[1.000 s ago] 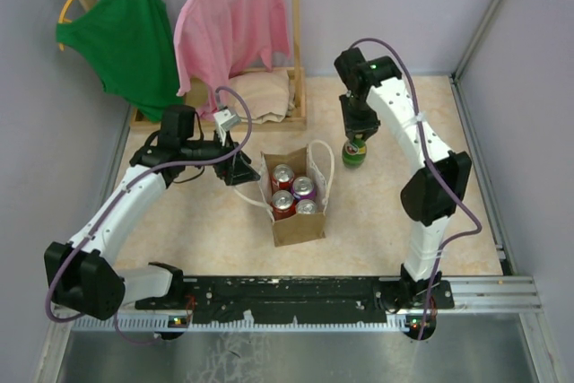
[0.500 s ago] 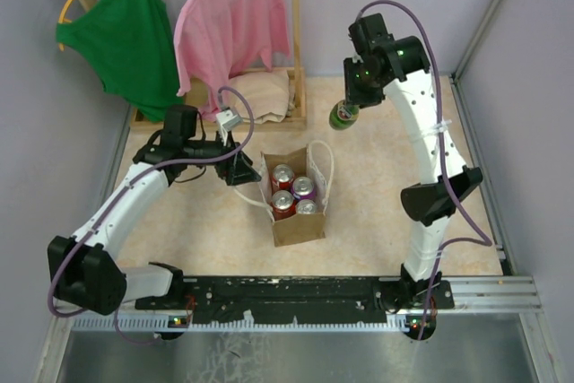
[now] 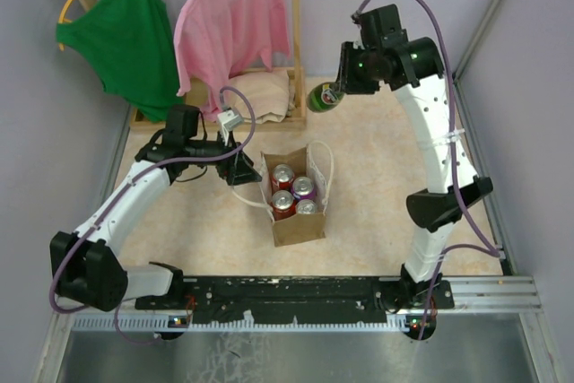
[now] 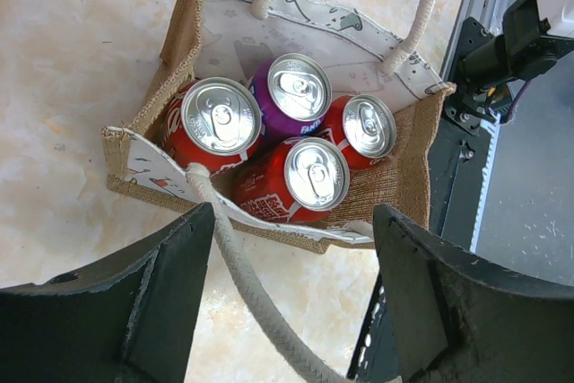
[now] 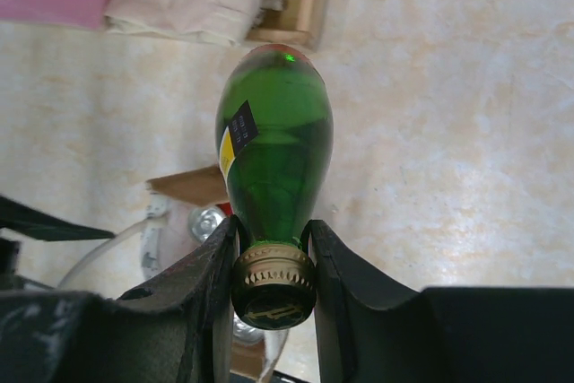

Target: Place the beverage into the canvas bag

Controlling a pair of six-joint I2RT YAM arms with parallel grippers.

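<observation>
The tan canvas bag (image 3: pixel 298 224) stands open mid-table with several drink cans (image 3: pixel 283 177) inside. In the left wrist view the bag (image 4: pixel 179 42) and cans (image 4: pixel 221 126) show from above. My left gripper (image 3: pixel 244 170) is open at the bag's left side, and the white cord handle (image 4: pixel 242 275) runs between its fingers (image 4: pixel 170 302). My right gripper (image 3: pixel 339 89) is shut on the neck of a green glass bottle (image 3: pixel 321 98). It holds the bottle in the air, tilted sideways, behind the bag. In the right wrist view the bottle (image 5: pixel 273 150) hides part of the bag's far edge (image 5: pixel 184 187).
A wooden rack at the back holds a green top (image 3: pixel 126 29) and a pink top (image 3: pixel 231 24). A folded beige cloth (image 3: pixel 265 96) lies on its base. Grey walls close in the left, back and right sides.
My right gripper has lifted the green bottle off the table to the right of the bag and carried it up and back-left, tipping it sideways. The left arm has not moved.
</observation>
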